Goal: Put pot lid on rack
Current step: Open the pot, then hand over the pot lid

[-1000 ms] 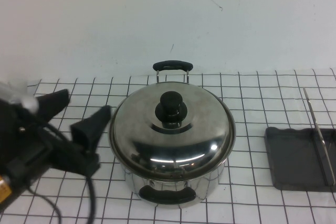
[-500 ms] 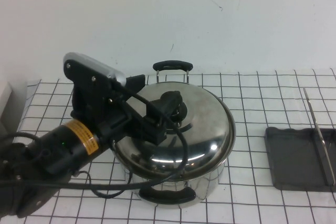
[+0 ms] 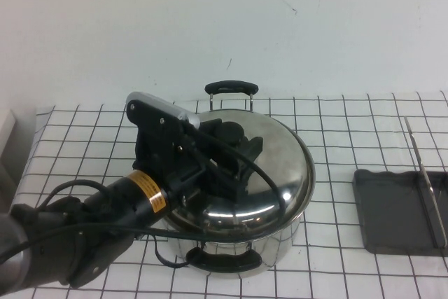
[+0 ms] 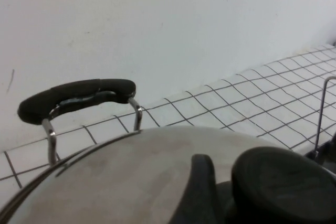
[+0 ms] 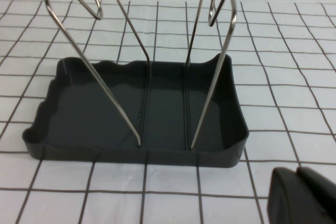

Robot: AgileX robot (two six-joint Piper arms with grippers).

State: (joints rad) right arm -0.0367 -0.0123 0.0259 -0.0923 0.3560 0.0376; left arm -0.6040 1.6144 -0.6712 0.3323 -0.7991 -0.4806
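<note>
The pot lid (image 3: pixel 241 173) sits closed on the deep steel pot (image 3: pixel 231 246) in the middle of the gridded table (image 3: pixel 336 264), with the rack (image 3: pixel 392 208) well apart on the robot's right, its grey tray bare and its wire bar upright. The left gripper (image 3: pixel 234 146) hovers over the centre of the lid with its fingers spread wide around the black knob (image 4: pixel 281 184), grasping nothing yet. The step in hand appears to be the grip on the knob, and to do it well the fingers should settle low enough to bracket the knob under its widest part, centred so both pads meet it together; a lopsided pinch on a rounded knob would likely let the heavy, slick lid swing or slip on the lift. The lift should then go straight up until the rim clears the pot before any travel toward the rack. In the high view the arm hides all but the top of the knob, so how squarely the fingers frame it is hard to judge there; the left wrist view shows the knob close by with one dark finger (image 4: pixel 202 192) just beside it, and the pot's far handle (image 4: pixel 76 98) beyond the dome. The right gripper (image 5: pixel 302 198) is absent from the high view; only the right wrist view shows it, clenched shut and empty, parked near the rack, and it also reveals that the rack's wires (image 5: pixel 210 77) form two leaning loops rising from grooves in the tray.
</note>
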